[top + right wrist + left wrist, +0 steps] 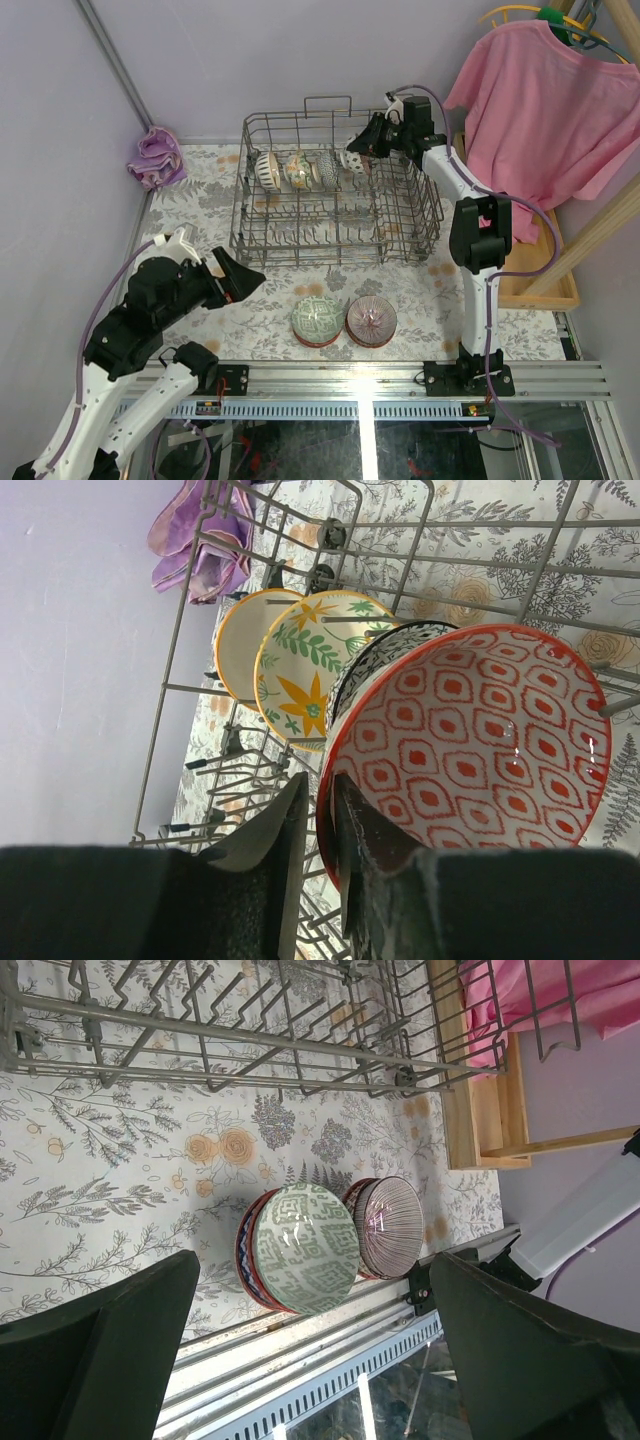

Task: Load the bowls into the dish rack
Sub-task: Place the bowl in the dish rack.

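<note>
- Four bowls stand on edge in a row at the back of the dish rack (pixel 300 245). They are a cream bowl (pixel 240 645), a flower bowl (pixel 305 670), a black-and-white bowl (pixel 395 645) and a red bowl (pixel 470 750).
- Two bowls are not loaded yet. The green bowl (pixel 300 1245) and the purple bowl (pixel 390 1225) sit side by side, touching, on the table (pixel 200 205) in front of the rack.
- I think the job is more than half done, going by the bowls that show.
- The right gripper (pixel 320 790) is at the red bowl. Its fingers are close together, one on each side of the rim. I cannot tell if they pinch it or are letting go.
- The left gripper (pixel 228 280) is spread wide and holds nothing. It hangs over the table, facing the two loose bowls.
- The top view shows both arms and all six bowls at once, but the bowls in the rack look tiny.
- The right wrist view shows their patterns and the rim between the fingers.
- The left wrist view shows a red and blue band under the green bowl. I cannot tell if that is another bowl.
</note>
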`<state>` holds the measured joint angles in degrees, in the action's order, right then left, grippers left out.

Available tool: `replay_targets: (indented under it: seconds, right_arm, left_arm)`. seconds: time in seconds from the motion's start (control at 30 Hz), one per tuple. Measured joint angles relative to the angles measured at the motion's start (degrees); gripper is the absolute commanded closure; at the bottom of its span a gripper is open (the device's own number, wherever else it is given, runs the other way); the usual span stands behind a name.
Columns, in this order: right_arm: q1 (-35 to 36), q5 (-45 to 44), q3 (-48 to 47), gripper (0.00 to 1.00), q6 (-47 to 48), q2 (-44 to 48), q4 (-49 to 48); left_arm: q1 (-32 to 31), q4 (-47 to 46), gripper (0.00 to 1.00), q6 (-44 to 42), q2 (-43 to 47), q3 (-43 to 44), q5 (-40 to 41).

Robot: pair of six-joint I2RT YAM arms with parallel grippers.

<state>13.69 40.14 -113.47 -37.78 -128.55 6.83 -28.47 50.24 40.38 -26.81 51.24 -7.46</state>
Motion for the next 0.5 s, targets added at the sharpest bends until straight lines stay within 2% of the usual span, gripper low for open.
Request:
replay_targets:
  seconds: [0.5]
  right_arm:
    - [0.02, -1.53, 0.0, 0.72, 1.64, 0.0, 1.18]
  left_arm:
    - [0.0, -1.49, 0.0, 0.0, -0.94, -0.28, 0.0]
